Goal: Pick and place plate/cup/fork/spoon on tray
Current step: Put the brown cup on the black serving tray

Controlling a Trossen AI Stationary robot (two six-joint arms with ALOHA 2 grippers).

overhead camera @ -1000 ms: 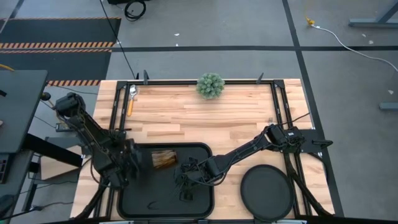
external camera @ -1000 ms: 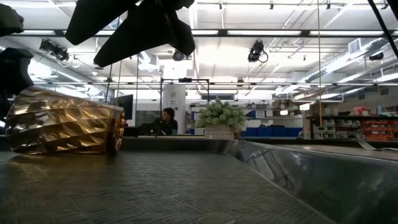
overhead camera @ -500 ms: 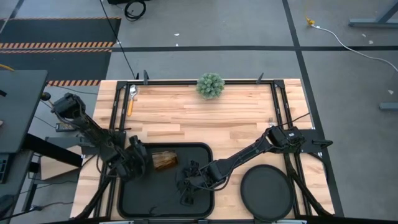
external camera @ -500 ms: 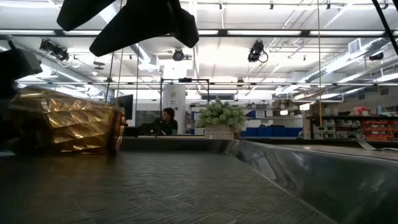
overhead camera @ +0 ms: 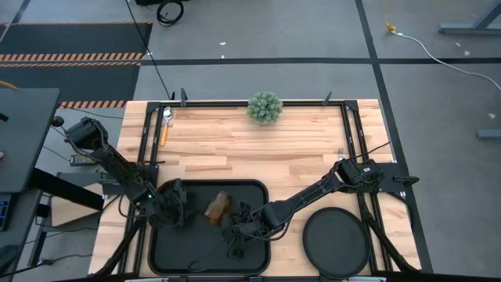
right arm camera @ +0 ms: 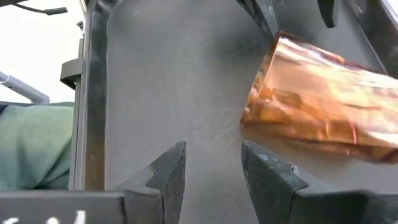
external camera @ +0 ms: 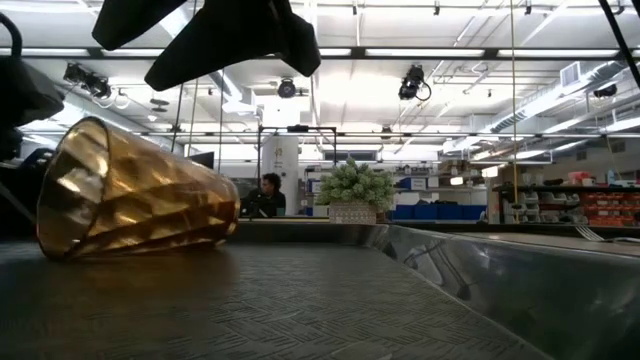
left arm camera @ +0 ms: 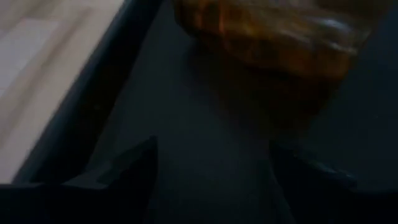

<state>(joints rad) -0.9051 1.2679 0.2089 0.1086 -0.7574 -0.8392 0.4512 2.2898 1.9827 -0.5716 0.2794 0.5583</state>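
The amber cup (overhead camera: 217,207) lies on its side on the black tray (overhead camera: 156,251). It slants, with its wide mouth (external camera: 70,190) toward the tray's near left. My left gripper (overhead camera: 177,211) is open just left of the cup, low over the tray; the left wrist view (left arm camera: 211,168) shows the cup (left arm camera: 280,31) ahead of its fingers and apart from them. My right gripper (overhead camera: 235,236) is open over the tray, near and right of the cup (right arm camera: 323,99). The round black plate (overhead camera: 337,243) lies on the table right of the tray. The spoon (overhead camera: 165,125) lies at the far left. A fork shows on the table, right of the tray.
A small green plant (overhead camera: 265,107) stands at the middle of the table's far edge. Black rails (overhead camera: 348,125) run along the table's sides. Bare wood (overhead camera: 258,153) lies between the tray and the plant. A person (external camera: 268,192) sits far off in the room.
My left gripper has gone toward the table's right edge and a little toward the near edge, closer to the cup. The cup has turned about on the tray, from lying left to right to slanting with its mouth toward the near left, and has shifted slightly right.
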